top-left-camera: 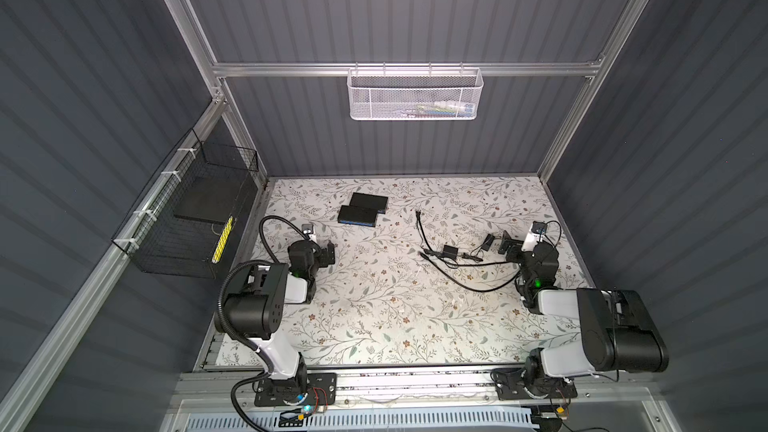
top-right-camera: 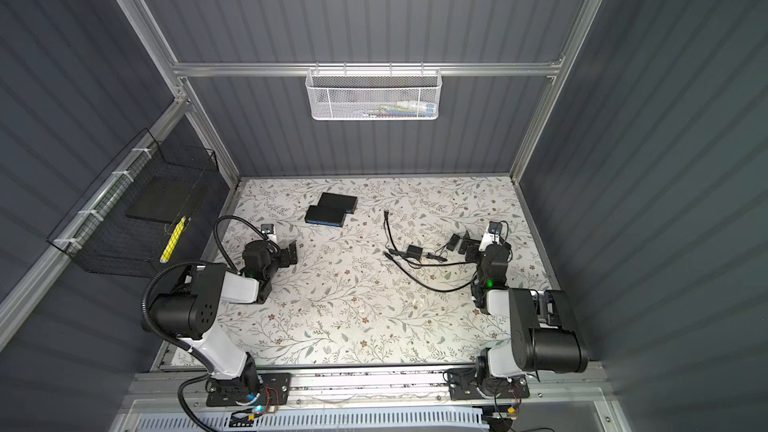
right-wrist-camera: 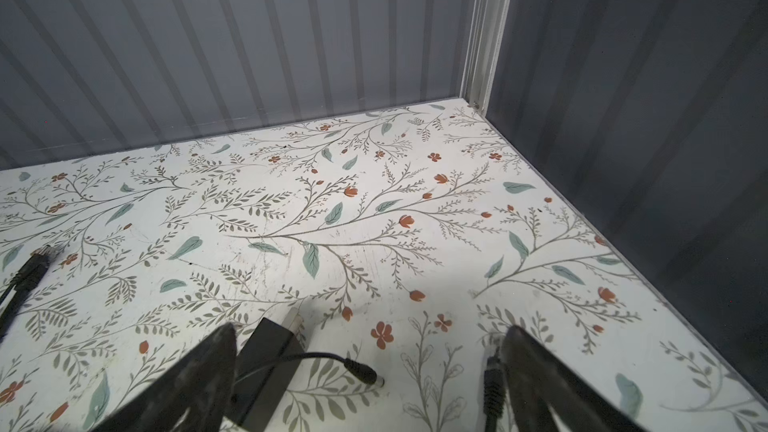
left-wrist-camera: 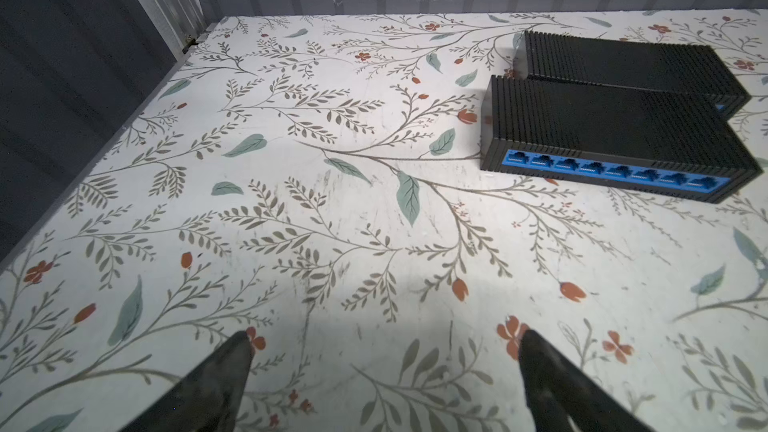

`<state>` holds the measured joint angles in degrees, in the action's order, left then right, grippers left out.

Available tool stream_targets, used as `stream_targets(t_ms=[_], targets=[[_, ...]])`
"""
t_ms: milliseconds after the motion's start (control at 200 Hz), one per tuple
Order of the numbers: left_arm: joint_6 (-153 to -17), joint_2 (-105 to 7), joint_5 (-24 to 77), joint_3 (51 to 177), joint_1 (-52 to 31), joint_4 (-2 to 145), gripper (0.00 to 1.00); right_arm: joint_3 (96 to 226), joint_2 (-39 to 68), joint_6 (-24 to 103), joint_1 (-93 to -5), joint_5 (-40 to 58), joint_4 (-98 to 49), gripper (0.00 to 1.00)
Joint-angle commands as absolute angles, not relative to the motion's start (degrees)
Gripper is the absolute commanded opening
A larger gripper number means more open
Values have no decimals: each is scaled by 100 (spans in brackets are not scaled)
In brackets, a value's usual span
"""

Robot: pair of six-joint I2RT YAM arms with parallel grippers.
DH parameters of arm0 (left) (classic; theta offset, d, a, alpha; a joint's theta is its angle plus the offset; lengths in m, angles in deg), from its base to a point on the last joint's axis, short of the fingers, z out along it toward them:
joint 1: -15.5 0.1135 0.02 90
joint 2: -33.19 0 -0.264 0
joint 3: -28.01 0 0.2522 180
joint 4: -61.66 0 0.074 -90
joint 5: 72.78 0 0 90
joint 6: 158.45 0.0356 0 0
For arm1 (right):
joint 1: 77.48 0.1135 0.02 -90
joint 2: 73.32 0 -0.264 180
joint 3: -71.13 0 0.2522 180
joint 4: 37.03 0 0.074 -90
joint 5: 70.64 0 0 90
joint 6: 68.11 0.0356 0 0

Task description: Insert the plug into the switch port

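The left end effector (left-wrist-camera: 384, 344) stands spread wide with nothing between its dark, tapered fingers (left-wrist-camera: 224, 380), whose bases are cut off by the frame edge. The right end effector (right-wrist-camera: 370, 332) is likewise fully spread and grips nothing.

Between the right fingers, on the desk (right-wrist-camera: 415, 222), lies a barrel plug (right-wrist-camera: 365, 371). It is black with a small metal tip and touches neither finger. Its thin cord runs over a black, block-shaped power adapter (right-wrist-camera: 270, 359), which one finger partly hides. A ribbed black plug (right-wrist-camera: 493, 384) lies just beside the other finger, its cord cut off. A third cable connector (right-wrist-camera: 37, 261) shows only in part at the frame edge.

Well apart, on the left arm's side, lie two flat black boxes with ribbed ends, close together; whether they touch I cannot tell. The nearer network switch (left-wrist-camera: 602, 118) turns a blue face toward the left end effector, each switch port (left-wrist-camera: 617, 170) in a row of eight. The rear switch (left-wrist-camera: 623, 60) is partly hidden by the nearer one. The desk is matte with a floral print.
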<state>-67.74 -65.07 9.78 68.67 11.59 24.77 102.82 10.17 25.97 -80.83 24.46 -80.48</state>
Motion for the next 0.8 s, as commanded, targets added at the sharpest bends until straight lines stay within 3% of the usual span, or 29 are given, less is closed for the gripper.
stream_targets(t_ms=[0,690,795], targets=[[-6716,-6515,948,6920,1193,2414,100,10269,1028,2636,-8078,2416,-8075,99],[-6714,-6524,949,6924,1195,2415,100,10289,1033,2633,-8082,2418,-8049,99],[-6718,-6417,771,6942,1189,2431,86,10286,1032,2640,-8081,2410,-8040,92]])
